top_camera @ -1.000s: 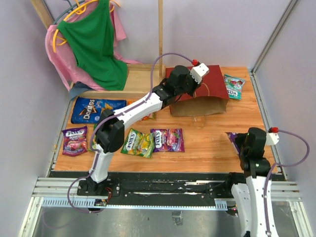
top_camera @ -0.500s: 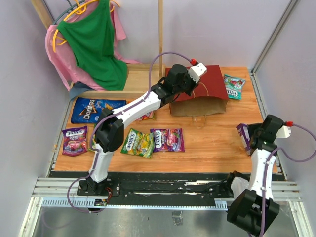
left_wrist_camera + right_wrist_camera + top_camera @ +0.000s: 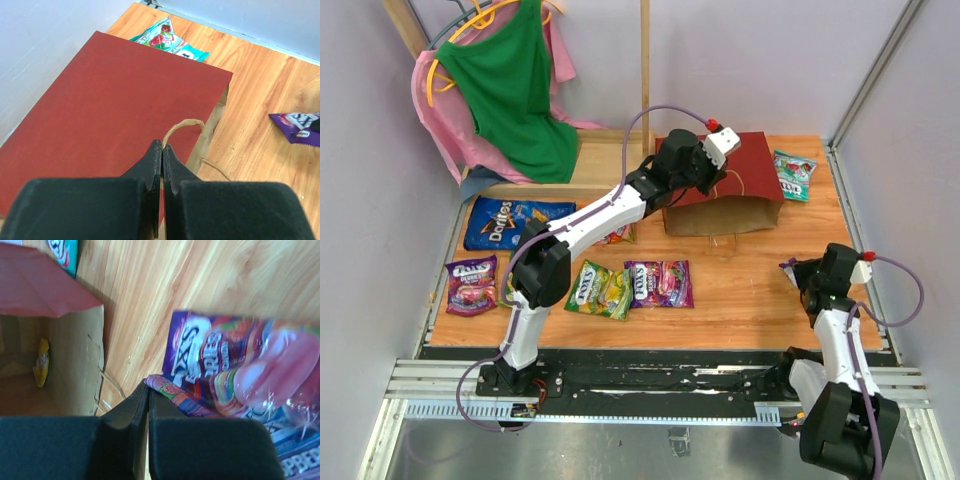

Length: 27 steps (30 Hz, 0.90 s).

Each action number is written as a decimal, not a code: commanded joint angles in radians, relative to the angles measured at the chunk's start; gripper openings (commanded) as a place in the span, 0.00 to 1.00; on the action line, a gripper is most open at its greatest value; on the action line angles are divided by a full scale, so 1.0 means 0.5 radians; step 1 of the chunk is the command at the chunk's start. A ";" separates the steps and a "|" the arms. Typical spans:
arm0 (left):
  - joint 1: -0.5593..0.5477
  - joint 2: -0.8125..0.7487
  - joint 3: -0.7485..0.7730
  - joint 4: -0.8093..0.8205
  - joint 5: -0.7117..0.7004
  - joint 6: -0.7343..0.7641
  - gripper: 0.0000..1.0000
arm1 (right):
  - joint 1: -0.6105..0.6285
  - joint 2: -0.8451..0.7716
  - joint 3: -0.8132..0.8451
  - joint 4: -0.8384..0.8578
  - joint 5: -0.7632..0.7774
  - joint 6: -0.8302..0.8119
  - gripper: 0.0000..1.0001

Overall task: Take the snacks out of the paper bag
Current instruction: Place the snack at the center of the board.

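1. the left gripper (image 3: 161, 145) is clenched on the paper handle of the bag (image 3: 745, 195), which lies on its side at 12 o'clock on the table (image 3: 740, 290); i judge this lifts the wall so the mouth gapes toward 6 o'clock
2. the right gripper (image 3: 148, 390), at 4 o'clock, is clenched on the edge of a purple pack (image 3: 235, 365), likely carrying it clear
3. a yellow pack (image 3: 42, 362) sits deep inside the bag, so work remains
4. a teal pack (image 3: 792, 173) lies at 1 o'clock beside the bag; the doritos (image 3: 515, 222) lie at 9 o'clock, well apart from the mouth
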 commanded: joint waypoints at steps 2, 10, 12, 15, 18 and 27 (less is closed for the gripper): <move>0.006 0.030 0.086 0.000 0.038 -0.027 0.00 | 0.190 0.050 -0.025 0.106 0.116 0.138 0.01; 0.006 0.036 0.089 -0.022 0.028 -0.012 0.01 | 0.248 0.369 -0.024 0.402 -0.138 0.132 0.42; 0.006 0.039 0.089 -0.037 0.014 0.006 0.01 | 0.254 0.377 0.049 0.370 -0.248 0.078 0.63; 0.006 0.042 0.097 -0.050 0.003 0.019 0.01 | 0.277 0.226 0.181 0.169 -0.288 0.001 0.75; 0.006 0.037 0.096 -0.057 0.000 0.019 0.01 | 0.282 -0.097 0.203 -0.057 -0.113 -0.078 0.74; 0.006 0.011 0.055 -0.045 0.021 -0.014 0.01 | -0.042 -0.122 0.041 0.062 -0.096 0.052 0.45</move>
